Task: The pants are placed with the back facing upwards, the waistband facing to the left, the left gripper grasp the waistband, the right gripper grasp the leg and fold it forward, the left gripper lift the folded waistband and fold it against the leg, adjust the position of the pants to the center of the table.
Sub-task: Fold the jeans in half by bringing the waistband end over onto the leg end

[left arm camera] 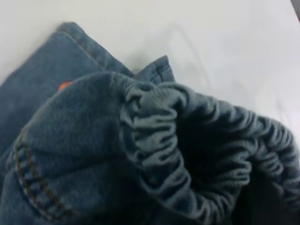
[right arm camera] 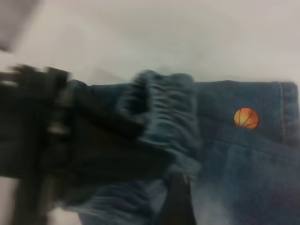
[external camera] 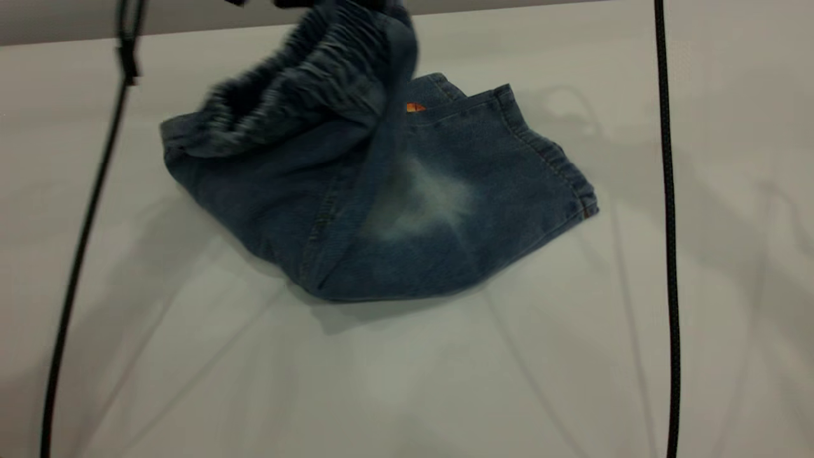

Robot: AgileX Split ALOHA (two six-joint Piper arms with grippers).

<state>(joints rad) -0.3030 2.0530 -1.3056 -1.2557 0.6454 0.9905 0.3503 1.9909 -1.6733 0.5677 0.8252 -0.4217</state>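
Note:
The pants (external camera: 394, 210) lie folded on the table (external camera: 407, 381), slightly left of its middle. The leg (external camera: 426, 197) with the pale faded patch is on top, its hem toward the right. The ruffled waistband (external camera: 305, 83) is raised off the table and hangs over the far part of the pants. In the right wrist view my left gripper (right arm camera: 136, 140) holds the waistband (right arm camera: 164, 108) up. Bunched waistband (left arm camera: 159, 140) fills the left wrist view and hides the jaws. Only a dark part of my left gripper (right arm camera: 180, 206) shows in the exterior view, just above the denim. An orange basketball print (right arm camera: 246, 117) peeks out near the hem.
Two black cables hang down, one at the left (external camera: 76, 254) and one at the right (external camera: 668, 254). The table's far edge (external camera: 63, 39) runs along the top of the exterior view. Bare tabletop lies in front of and to the right of the pants.

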